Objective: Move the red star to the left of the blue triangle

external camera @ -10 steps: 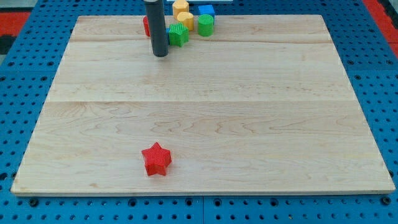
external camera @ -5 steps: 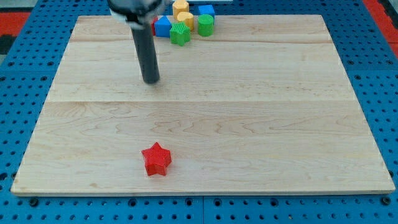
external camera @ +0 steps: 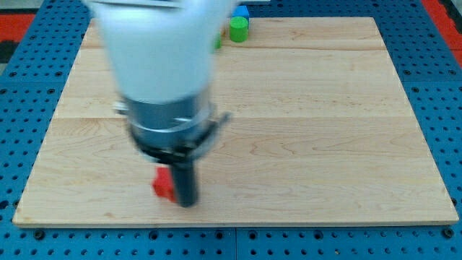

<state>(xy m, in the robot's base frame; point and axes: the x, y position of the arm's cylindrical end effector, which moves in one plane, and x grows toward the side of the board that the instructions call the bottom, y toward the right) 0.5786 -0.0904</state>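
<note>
The red star (external camera: 163,184) lies near the board's bottom edge, left of centre, partly hidden behind my rod. My tip (external camera: 187,202) is down at the star's right side, touching or nearly touching it. The arm's white and grey body fills the view's upper left and hides the blue triangle and most of the block cluster at the top.
A green block (external camera: 239,29) and a blue block (external camera: 240,11) show at the board's top edge, right of the arm. The wooden board (external camera: 325,144) lies on a blue pegboard surface.
My tip has swept from the board's upper part down to the red star near the bottom edge. The star appears shifted slightly left. The arm now hides the top cluster.
</note>
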